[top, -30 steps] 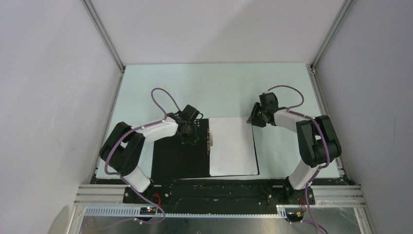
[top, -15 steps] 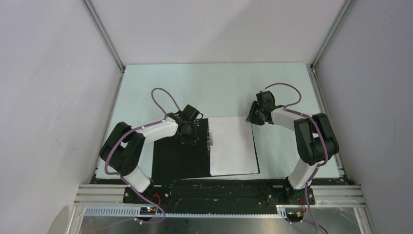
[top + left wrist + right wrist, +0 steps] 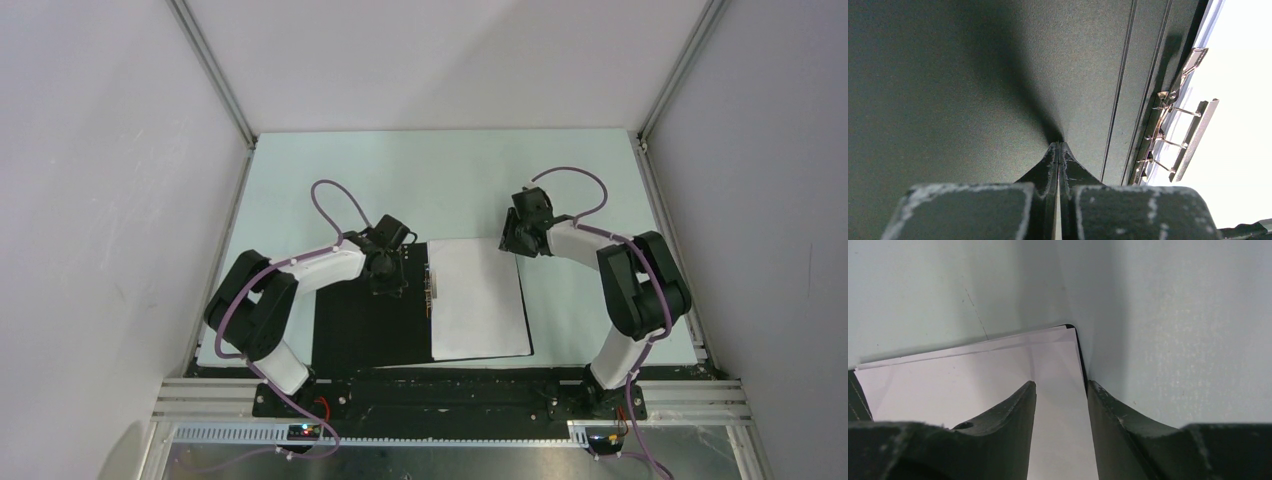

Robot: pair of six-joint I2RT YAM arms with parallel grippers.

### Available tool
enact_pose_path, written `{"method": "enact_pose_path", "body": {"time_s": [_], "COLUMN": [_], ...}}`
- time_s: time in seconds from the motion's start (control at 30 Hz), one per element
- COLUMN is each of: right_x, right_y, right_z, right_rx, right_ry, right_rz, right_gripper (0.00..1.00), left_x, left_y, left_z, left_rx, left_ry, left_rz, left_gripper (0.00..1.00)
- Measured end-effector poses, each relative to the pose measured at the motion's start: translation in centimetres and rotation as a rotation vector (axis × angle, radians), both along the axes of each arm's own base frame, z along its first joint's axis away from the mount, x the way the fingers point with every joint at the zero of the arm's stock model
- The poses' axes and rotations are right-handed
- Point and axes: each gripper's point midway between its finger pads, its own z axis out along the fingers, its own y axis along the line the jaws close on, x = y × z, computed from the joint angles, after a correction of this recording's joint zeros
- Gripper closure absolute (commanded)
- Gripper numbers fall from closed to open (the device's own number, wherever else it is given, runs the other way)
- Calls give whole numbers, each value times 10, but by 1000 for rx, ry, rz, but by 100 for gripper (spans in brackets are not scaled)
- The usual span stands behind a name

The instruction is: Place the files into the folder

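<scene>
The folder (image 3: 365,325) lies open on the table, black inside up, with its metal spine clip (image 3: 431,290) in the middle. The white files (image 3: 478,298) lie stacked on its right half. My left gripper (image 3: 388,287) is shut, tips pressing on the black left flap (image 3: 973,90) beside the clip (image 3: 1173,135). My right gripper (image 3: 508,243) is open over the far right corner of the files (image 3: 973,375); its fingertips (image 3: 1060,383) straddle the paper's right edge, where the folder's black corner (image 3: 1074,330) shows.
The pale green table (image 3: 450,180) is walled by white panels with metal frame rails at the edges. The arm bases sit on a black bar (image 3: 450,390) at the near edge. Purple cables loop over both arms.
My right gripper has moved left and slightly farther back, onto the far right corner of the files. The left arm and the folder have not moved.
</scene>
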Motion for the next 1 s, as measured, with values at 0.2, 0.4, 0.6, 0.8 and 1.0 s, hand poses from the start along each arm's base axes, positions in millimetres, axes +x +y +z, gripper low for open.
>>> {"method": "enact_pose_path", "body": {"time_s": [0.2,0.4,0.6,0.8,1.0], "right_x": [-4,-5,0,3,-4], "right_y": [4,5,11,12,5], "right_z": [1,3,10,9,4], "right_rx": [-37,-54,-48,-51,-73], "right_ry": [4,4,-14,-9,27], "right_rz": [18,27,34,34,16], "right_gripper": [48,48,48,48,47], "left_x": [0,0,0,0,0], "left_y": [0,0,0,0,0], "left_z": [0,0,0,0,0], "left_rx": [0,0,0,0,0], "left_ry": [0,0,-1,-1,0], "left_rz": [0,-1,-7,-8,-7], "left_gripper": [100,100,100,100,100]}}
